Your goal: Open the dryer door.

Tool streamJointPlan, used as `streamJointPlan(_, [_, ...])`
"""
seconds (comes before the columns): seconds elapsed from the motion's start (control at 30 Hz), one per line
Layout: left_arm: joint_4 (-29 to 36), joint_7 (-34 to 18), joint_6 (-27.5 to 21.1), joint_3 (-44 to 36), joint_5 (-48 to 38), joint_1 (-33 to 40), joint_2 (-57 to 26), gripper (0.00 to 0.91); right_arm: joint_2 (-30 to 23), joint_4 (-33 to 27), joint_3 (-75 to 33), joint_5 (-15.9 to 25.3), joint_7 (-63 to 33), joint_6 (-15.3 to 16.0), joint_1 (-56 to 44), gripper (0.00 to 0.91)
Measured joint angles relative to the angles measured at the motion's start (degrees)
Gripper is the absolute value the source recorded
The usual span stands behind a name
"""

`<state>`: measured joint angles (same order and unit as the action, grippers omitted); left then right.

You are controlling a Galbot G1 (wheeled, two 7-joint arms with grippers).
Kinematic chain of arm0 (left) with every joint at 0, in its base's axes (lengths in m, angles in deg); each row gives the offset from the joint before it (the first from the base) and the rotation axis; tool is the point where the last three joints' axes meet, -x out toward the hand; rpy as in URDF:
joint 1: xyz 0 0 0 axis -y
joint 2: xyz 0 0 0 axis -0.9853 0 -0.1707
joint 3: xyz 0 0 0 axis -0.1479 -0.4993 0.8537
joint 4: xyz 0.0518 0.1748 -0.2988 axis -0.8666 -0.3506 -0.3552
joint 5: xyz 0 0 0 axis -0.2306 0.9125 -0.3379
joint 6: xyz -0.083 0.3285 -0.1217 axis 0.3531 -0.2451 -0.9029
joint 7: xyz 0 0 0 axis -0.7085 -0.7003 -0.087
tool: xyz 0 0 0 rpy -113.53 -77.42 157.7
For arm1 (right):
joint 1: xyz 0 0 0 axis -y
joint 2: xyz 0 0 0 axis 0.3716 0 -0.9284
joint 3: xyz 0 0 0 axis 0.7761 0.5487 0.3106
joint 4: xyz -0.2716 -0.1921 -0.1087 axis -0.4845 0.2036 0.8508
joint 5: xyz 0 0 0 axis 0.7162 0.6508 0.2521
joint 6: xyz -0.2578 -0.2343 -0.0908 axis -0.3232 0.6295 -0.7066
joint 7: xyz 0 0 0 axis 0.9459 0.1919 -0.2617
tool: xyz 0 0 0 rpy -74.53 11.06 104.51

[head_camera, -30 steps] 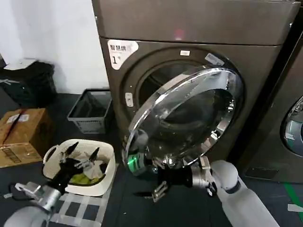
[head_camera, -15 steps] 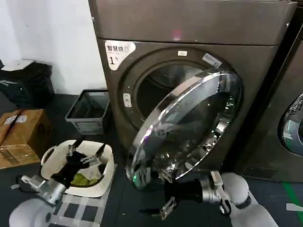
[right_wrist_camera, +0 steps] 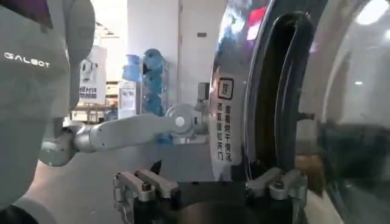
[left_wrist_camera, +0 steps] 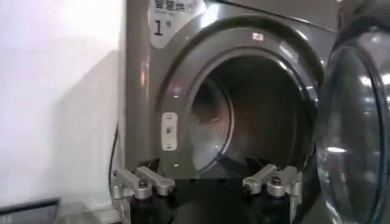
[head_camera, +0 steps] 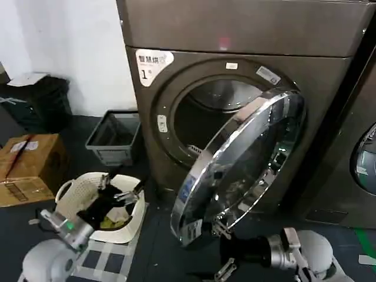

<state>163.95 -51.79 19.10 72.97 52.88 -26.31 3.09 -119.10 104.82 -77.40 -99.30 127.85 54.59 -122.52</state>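
The bronze-grey dryer (head_camera: 235, 35) with a white "1" sticker stands ahead, its round opening (left_wrist_camera: 256, 115) uncovered. The dryer door (head_camera: 244, 161), chrome-rimmed with dark glass, hangs swung partway out to the right. My right gripper (head_camera: 222, 251) is open, low beside the door's bottom rim. In the right wrist view the door's rim with its sticker (right_wrist_camera: 226, 122) rises just ahead of the open right gripper (right_wrist_camera: 210, 185); contact is unclear. My left gripper (head_camera: 120, 185) hovers open over a white basket and faces the opening in the left wrist view (left_wrist_camera: 207, 182).
A white laundry basket (head_camera: 67, 191) with clothes sits on the floor at the left. Behind it are a grey crate (head_camera: 114, 138), a cardboard box (head_camera: 29, 164) and dark bins (head_camera: 41, 100). A neighbouring dark machine (head_camera: 364, 158) stands at the right.
The door has swung further out to the right, uncovering more of the opening. My right gripper has moved right with its lower rim. The left gripper stays over the basket.
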Motion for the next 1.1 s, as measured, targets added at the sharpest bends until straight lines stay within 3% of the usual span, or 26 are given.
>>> streamJointPlan(0.6, [-5.26,2.01,1.03,-14.61,-0.85,9.67,-1.61,0.907,-4.7,-0.01,-23.22,2.02,0.56,-2.19,-7.27,0.907])
streamJointPlan(1.1, [-3.87,4.65,1.39,-22.29,-1.06,10.31,-2.71,0.907,-6.57,-2.23,-46.95,0.51,-4.38,-3.81,-8.6,0.907])
